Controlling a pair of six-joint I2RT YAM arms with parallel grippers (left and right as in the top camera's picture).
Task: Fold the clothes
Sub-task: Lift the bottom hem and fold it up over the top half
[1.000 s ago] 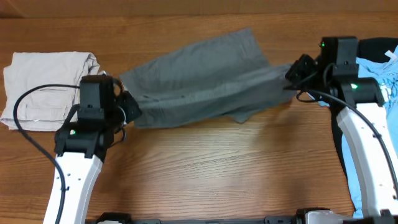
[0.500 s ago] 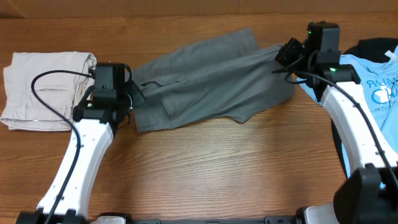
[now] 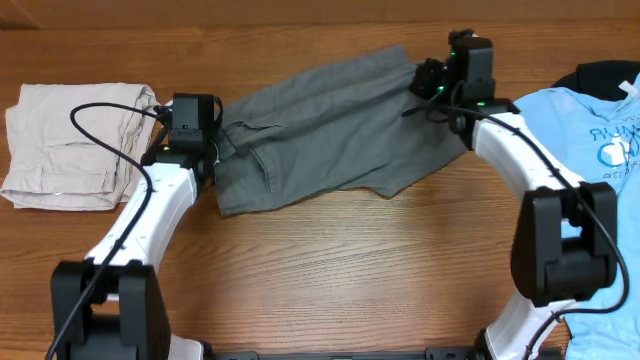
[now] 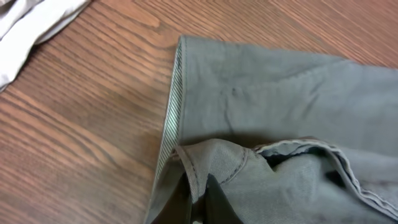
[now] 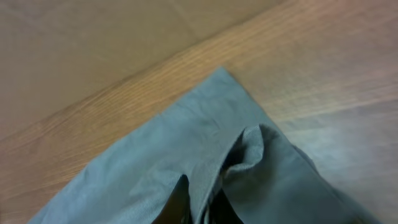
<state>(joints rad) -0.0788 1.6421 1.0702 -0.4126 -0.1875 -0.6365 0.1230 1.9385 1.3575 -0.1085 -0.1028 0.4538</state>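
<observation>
The grey shorts point(image 3: 320, 130) lie spread and slightly bunched across the far middle of the wooden tabletop point(image 3: 350, 270), running at a slant from lower left to upper right. Just beside their left end sits a folded pair of beige shorts point(image 3: 60, 150), with the left arm's black cable point(image 3: 95, 125) arching over it. Off the right end lies a light blue T-shirt point(image 3: 590, 140) with a black garment point(image 3: 600, 75) behind it; the right arm crosses in front of both.

The left hand point(image 3: 215, 142) is clamped on the shorts' left edge and the right hand point(image 3: 425, 85) on their upper right corner. From overhead the arms hide both grips.

The left wrist view shows the fingers pinching a raised fold of grey cloth, beside a hem with a striped lining point(image 4: 169, 118). The right wrist view shows the fingers together on a puckered fold just below the pointed corner, with a plain brown surface point(image 5: 93, 43) beyond the tabletop's edge.
</observation>
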